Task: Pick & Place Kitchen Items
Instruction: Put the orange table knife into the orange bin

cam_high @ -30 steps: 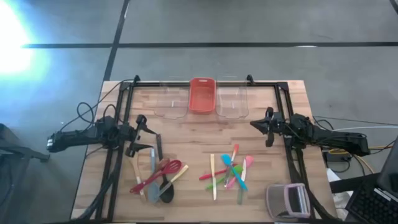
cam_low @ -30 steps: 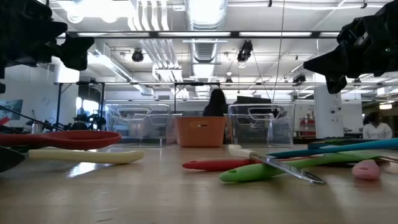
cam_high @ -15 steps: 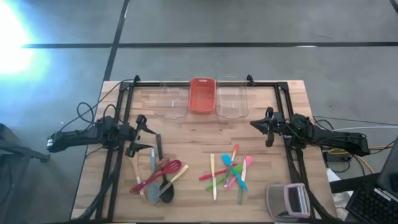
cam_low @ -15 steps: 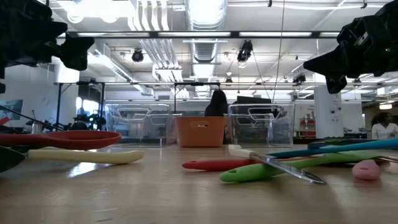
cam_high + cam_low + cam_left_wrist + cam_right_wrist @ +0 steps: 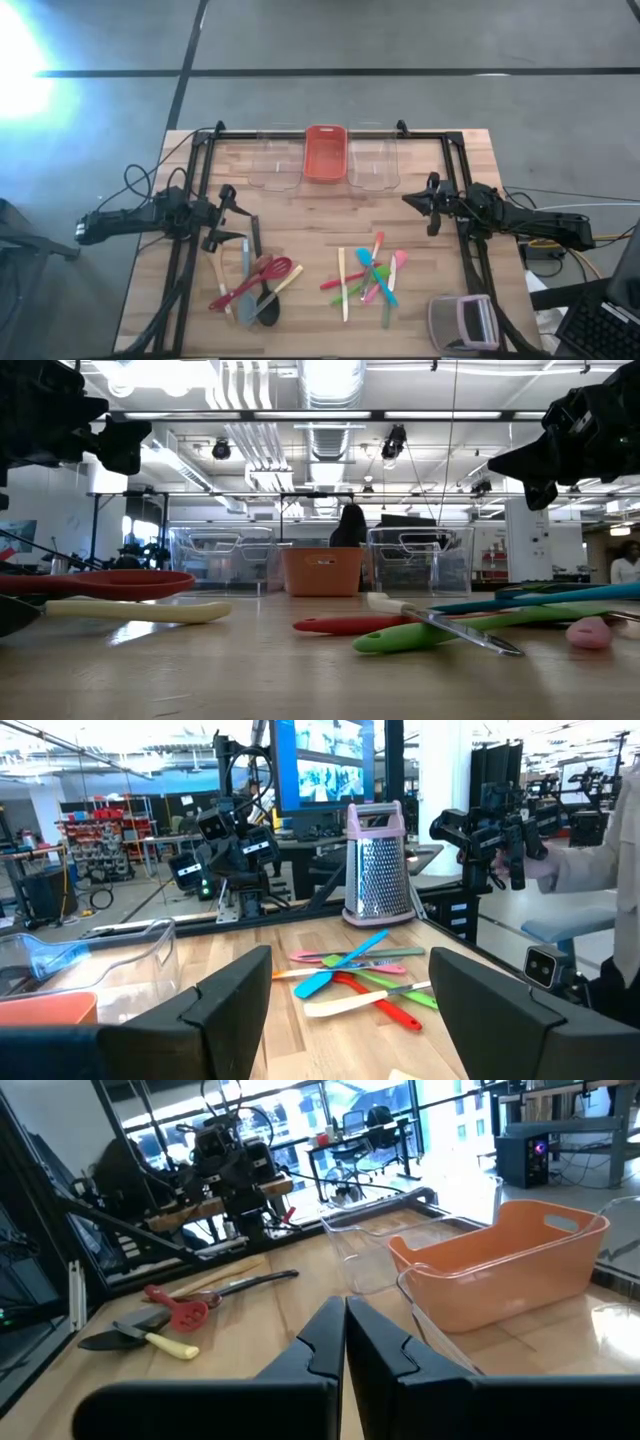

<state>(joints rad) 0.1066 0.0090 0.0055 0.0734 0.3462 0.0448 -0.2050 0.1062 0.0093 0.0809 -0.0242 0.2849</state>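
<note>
The big spoons and the little coloured spoons lie in two piles at the near end of the table. Farther back, the left gripper hangs partly open, holding nothing. The right gripper is closed tight and empty, and the red bin sits at the far edge.
</note>
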